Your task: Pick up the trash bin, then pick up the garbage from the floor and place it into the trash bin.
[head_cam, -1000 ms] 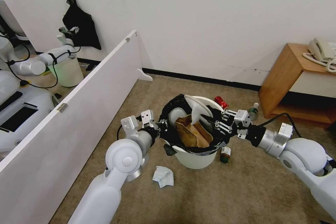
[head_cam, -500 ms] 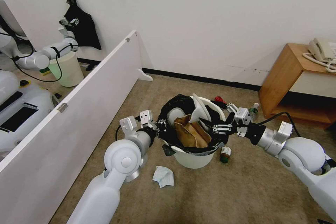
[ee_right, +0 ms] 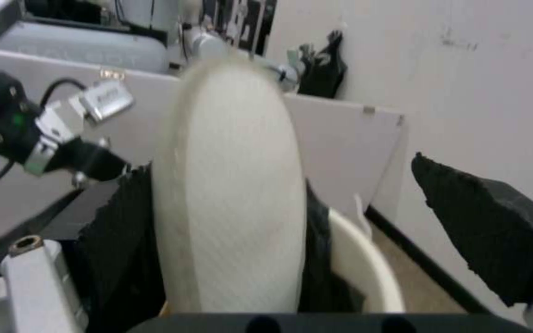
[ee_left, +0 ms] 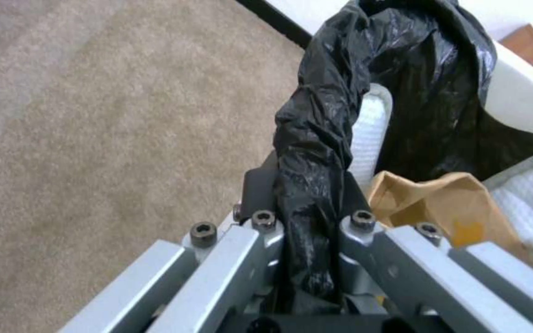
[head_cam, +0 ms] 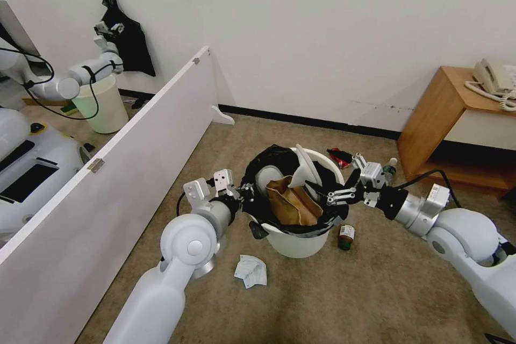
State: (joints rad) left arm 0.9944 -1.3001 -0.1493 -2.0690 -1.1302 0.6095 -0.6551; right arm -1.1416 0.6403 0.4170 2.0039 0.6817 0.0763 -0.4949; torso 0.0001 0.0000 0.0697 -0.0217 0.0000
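Nearest on the carpet: crumpled white-and-blue tissue (head_cam: 250, 271), loose, just near-left of the trash bin (head_cam: 297, 245). Small brown bottle (head_cam: 345, 237) lies just right of the bin's base, not touching it as far as head view shows.

Trash bin sits mid-floor, black bag (head_cam: 262, 164) draped over the rim. Inside: brown paper bag (head_cam: 290, 205) near-centre, one white slipper (head_cam: 267, 177) at the left wall, second white slipper (head_cam: 304, 171) standing on edge, tilted, poking above the rim.

Left gripper (head_cam: 243, 192) is at the bin's left rim. Left wrist view settles what head view can't: fingers clamped narrow on a bunched fold of the black bag (ee_left: 310, 185) at the rim, brown paper bag (ee_left: 445, 210) and a slipper edge (ee_left: 370, 134) just beyond.

Right gripper (head_cam: 334, 194) is over the bin's right rim, spread wide, nothing between the fingers in head view. Right wrist view has the upright slipper (ee_right: 232, 194) close in front, blurred, with one black finger pad (ee_right: 486, 226) well off to the side; contact with the slipper hard to call. Same view catches the left gripper (ee_right: 109, 169) across the bin.

Farther right, behind the right gripper: red packet (head_cam: 341, 157) on the floor, partly hidden by the gripper body, and a small clear bottle (head_cam: 389, 169) by the wooden side table (head_cam: 435, 118). Bottle label unreadable.
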